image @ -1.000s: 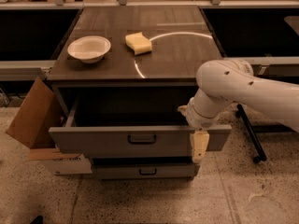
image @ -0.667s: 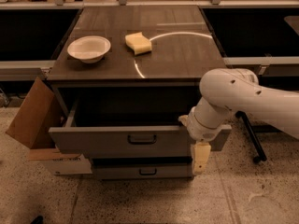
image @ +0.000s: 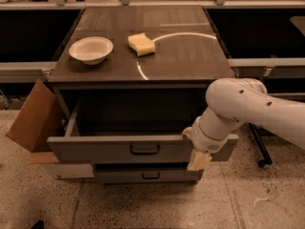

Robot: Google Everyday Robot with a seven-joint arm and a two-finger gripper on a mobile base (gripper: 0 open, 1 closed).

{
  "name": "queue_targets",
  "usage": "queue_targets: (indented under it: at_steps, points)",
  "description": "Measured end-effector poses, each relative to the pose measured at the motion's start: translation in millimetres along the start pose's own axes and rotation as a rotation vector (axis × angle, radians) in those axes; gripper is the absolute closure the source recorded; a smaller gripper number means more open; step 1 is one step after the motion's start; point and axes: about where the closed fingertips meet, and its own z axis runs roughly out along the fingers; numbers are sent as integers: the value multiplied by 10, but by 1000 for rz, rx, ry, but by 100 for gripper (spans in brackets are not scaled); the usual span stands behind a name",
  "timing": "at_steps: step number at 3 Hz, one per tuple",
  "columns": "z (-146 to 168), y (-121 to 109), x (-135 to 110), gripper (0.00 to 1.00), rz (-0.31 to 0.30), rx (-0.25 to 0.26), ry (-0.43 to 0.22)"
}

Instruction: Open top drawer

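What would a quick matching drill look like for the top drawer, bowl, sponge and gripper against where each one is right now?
Things:
1. top drawer
2. bowl
3. sponge
4. gripper

Places:
A. left on the countertop
B. at the top drawer's right end, in front
C. middle of the countertop
D. open, under the countertop

Pairs: 1-D; 2-A; 3-C; 4-B

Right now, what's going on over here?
A white robot arm is working on the wide grey top drawer of a dark-topped cabinet. The drawer is pulled well out, and the arm's gripper hangs at the right end of its front, away from the black loop handle. A white bowl and yellow sponge sit on top.
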Motion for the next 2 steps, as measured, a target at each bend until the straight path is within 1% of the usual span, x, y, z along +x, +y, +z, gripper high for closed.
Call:
queue_targets:
  at_steps: [1,2]
  points:
    - [-31,16,2,72,3,6,3]
    - [-92,15,-14,60,3,6,3]
